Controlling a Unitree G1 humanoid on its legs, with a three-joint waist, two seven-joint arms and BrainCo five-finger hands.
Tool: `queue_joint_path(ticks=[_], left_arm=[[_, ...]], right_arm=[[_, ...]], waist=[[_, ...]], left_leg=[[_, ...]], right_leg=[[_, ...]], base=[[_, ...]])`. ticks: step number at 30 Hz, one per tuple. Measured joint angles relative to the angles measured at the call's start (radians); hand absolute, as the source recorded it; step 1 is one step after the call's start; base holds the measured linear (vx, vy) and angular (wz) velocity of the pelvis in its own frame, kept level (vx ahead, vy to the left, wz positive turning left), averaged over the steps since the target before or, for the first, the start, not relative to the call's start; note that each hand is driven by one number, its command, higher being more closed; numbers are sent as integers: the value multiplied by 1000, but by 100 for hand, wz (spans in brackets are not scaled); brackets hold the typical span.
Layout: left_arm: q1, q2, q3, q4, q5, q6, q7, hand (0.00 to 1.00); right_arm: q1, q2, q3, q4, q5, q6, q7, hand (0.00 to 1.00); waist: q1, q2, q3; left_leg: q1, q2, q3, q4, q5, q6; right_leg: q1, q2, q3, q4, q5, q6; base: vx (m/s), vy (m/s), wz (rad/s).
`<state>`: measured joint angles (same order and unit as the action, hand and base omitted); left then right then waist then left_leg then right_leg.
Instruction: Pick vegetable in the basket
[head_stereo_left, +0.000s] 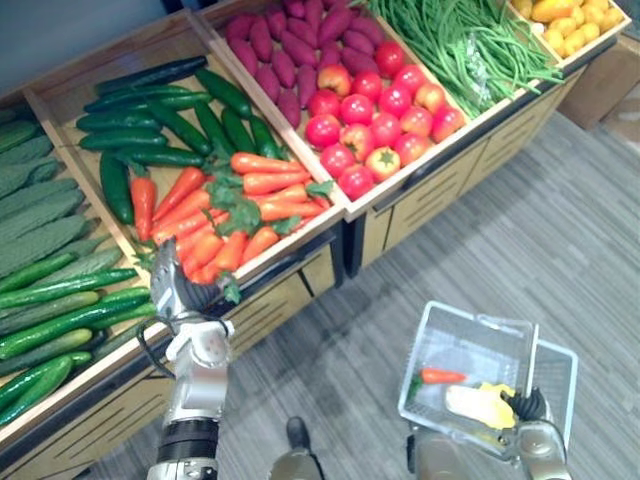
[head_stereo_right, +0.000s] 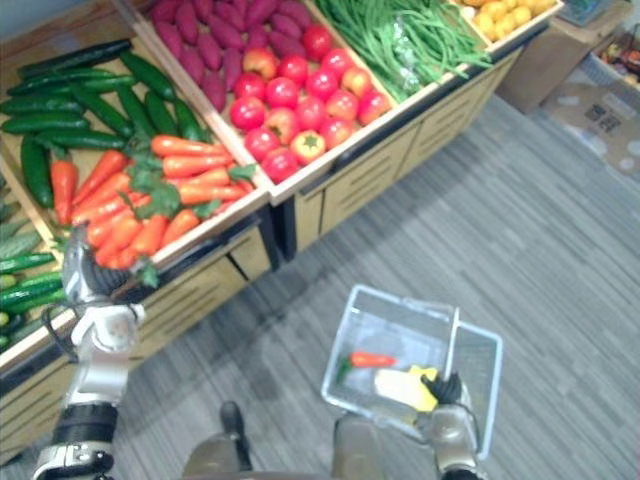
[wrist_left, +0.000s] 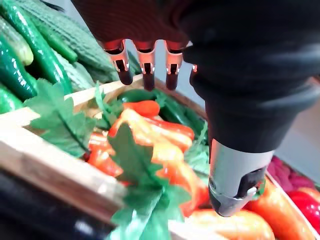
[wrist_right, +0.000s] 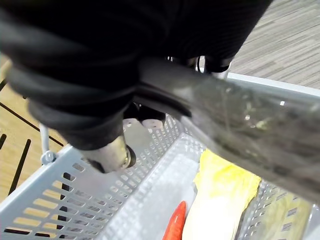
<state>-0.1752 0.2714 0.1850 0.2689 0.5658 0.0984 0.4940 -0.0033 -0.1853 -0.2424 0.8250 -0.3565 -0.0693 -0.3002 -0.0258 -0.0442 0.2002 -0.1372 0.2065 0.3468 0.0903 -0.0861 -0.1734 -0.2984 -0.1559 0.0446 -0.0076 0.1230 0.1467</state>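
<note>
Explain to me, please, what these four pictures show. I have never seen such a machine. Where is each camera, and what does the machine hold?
This is a humanoid robot with two arms and metal hands. The two wide pictures come from a stereo camera on its head, looking down. The two close pictures come from a camera on each wrist.

In front of it stand wooden crates of vegetables: cucumbers, carrots, purple sweet potatoes, tomatoes and green beans.

The left hand is at the front edge of the carrots, fingers straight, holding nothing. The right hand is closed round the handle of a pale plastic basket. In the basket lie one carrot and a pale yellow cabbage.
</note>
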Motion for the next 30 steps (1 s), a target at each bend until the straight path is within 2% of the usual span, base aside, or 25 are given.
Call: queue_joint_path(ticks=[24, 25, 29, 30], left_arm=[[-147, 19, 1, 182, -2, 21, 1, 0], [-149, 19, 2, 185, -2, 20, 1, 100], [-159, 24, 12, 213, 0, 21, 8, 100], [-167, 44, 20, 222, -1, 22, 13, 100]], right_arm=[[18, -1, 17, -63, -34, 3, -2, 100], [18, -1, 17, -63, -34, 2, -2, 100], [18, -1, 17, -62, -35, 1, -2, 100], [17, -1, 19, -60, -35, 0, -2, 100]], waist=[[-2, -12, -2], [-2, -12, -2], [-2, -16, 0], [-3, -18, 2]], left_leg=[[-38, 25, 26, 1, 7, -11], [-38, 25, 26, 0, 7, -11], [-40, 25, 23, -5, 14, -13], [-38, 24, 23, -11, 19, -12]], right_leg=[[-53, 26, 19, -9, 19, -5], [-53, 26, 18, -9, 19, -5], [-53, 27, 16, -14, 20, -6], [-52, 27, 11, -19, 22, -9]], base=[[-4, 1, -4], [0, 0, 0], [0, 0, 0], [0, 0, 0]])
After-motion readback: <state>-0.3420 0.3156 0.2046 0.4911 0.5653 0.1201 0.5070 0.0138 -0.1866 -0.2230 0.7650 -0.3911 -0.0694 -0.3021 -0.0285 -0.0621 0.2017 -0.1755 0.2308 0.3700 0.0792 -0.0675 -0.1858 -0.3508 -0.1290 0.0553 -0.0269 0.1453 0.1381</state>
